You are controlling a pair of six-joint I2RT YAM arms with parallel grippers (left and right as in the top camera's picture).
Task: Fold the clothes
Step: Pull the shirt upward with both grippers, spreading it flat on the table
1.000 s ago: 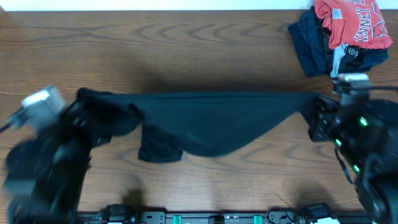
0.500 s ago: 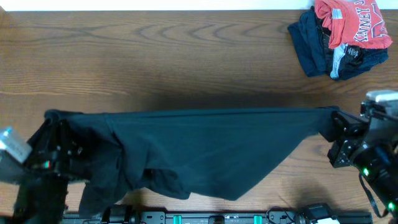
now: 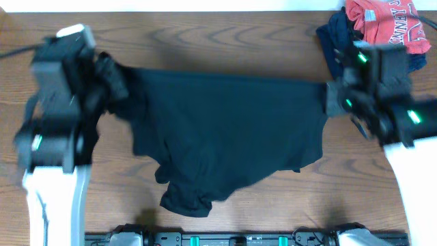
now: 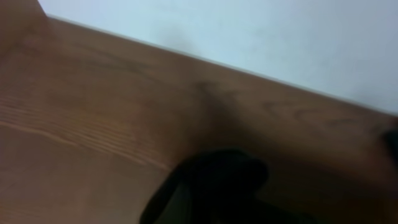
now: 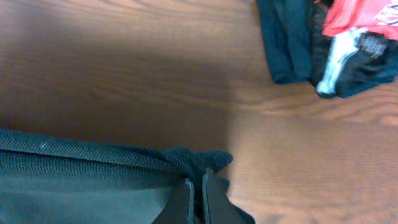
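Black shirt (image 3: pixel 225 130) stretches across the desk (image 3: pixel 205 41). Left gripper (image 3: pixel 109 76) and right gripper (image 5: pixel 198 183) each pinch one far corner.

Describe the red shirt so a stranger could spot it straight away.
On the wooden table, look to the far right corner. The red shirt lies there on top of dark navy garments; it is the only red piece and carries white lettering.

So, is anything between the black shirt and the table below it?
Nothing visible. The left gripper and right gripper hold the black shirt over the table; the clothes pile lies aside, in the far right corner.
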